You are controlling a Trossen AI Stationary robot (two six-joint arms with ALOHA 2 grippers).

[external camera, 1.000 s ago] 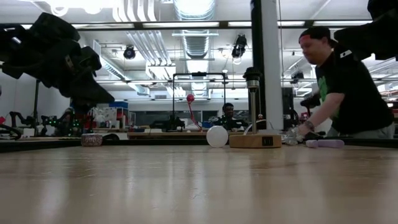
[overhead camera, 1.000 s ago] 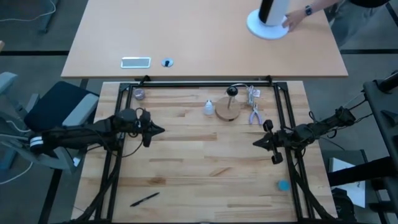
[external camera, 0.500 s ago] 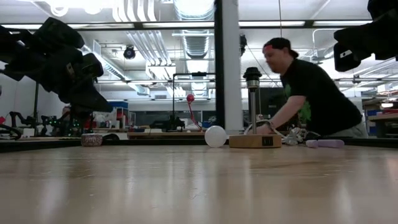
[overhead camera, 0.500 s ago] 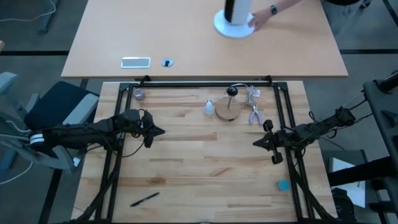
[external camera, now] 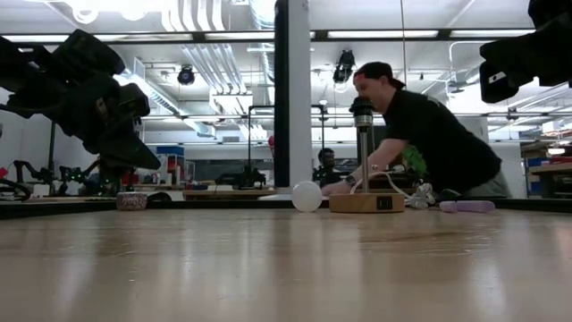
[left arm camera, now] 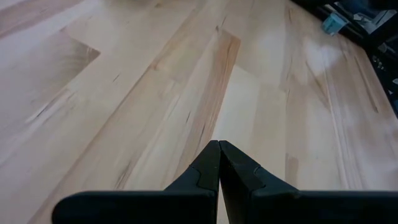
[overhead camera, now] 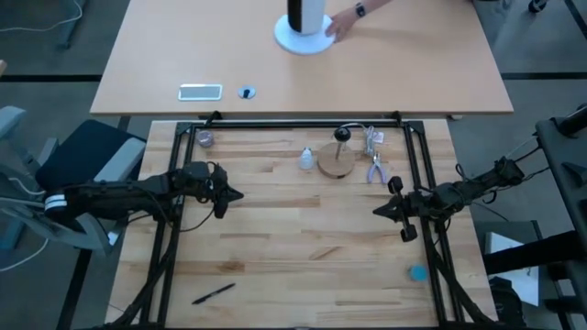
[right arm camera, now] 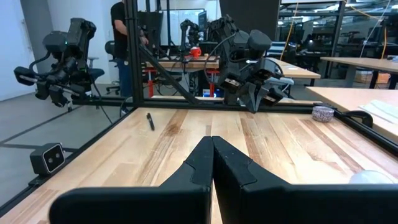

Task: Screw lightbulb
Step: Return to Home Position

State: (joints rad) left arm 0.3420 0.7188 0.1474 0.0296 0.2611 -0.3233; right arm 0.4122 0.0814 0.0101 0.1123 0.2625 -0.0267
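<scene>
The right gripper [right arm camera: 212, 139] hangs over the wooden table [right arm camera: 280, 148], its two dark fingers pressed together. Across the table hangs the left gripper [right arm camera: 254, 94]. A black pen [right arm camera: 150, 120] lies farther off. The lightbulb [right arm camera: 371, 178] shows blurred nearby.

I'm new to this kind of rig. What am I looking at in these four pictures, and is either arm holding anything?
Two dark robot arms work at a wooden table. One picture looks straight down on it, one looks level across the tabletop, and the other two come from a camera on each wrist, looking past that arm's own fingers. The left gripper and the right gripper hover at the table's two sides, both shut and holding nothing. On the table lie the lightbulb, beside a round wooden disc with a black post, a purple-handled tool, a black pen and a small blue thing. On the desk beyond, a person's hand touches a white-based black cylinder.
</scene>
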